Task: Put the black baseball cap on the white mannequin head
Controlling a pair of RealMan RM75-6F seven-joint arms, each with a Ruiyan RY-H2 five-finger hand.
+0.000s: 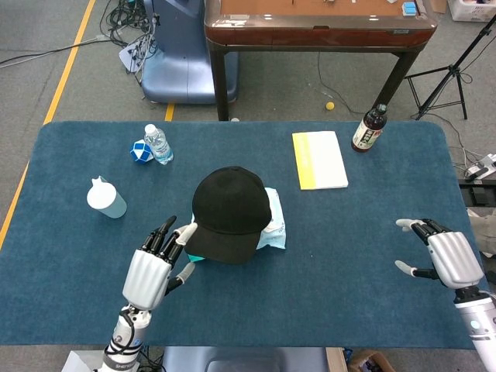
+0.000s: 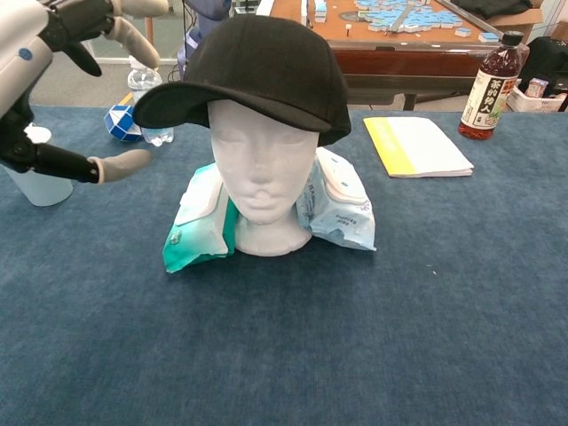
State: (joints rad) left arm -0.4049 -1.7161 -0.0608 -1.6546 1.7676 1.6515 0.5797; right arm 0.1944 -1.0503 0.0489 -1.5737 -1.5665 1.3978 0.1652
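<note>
The black baseball cap (image 2: 257, 67) sits on the white mannequin head (image 2: 262, 173), its brim pointing toward me and a little to the left. From above the cap (image 1: 229, 211) hides the head. My left hand (image 1: 151, 267) hovers just left of the brim with fingers apart, holding nothing; in the chest view the same left hand (image 2: 53, 89) shows at the upper left, clear of the brim. My right hand (image 1: 443, 256) hangs open near the table's right edge, far from the cap.
Two wet-wipe packs (image 2: 333, 200) prop the mannequin's neck. A white cup (image 1: 106, 198), a water bottle (image 1: 158, 144) and a blue-white cube (image 1: 139, 151) stand at the left. A yellow-edged notebook (image 1: 319, 160) and a dark bottle (image 1: 370, 129) lie at the back right.
</note>
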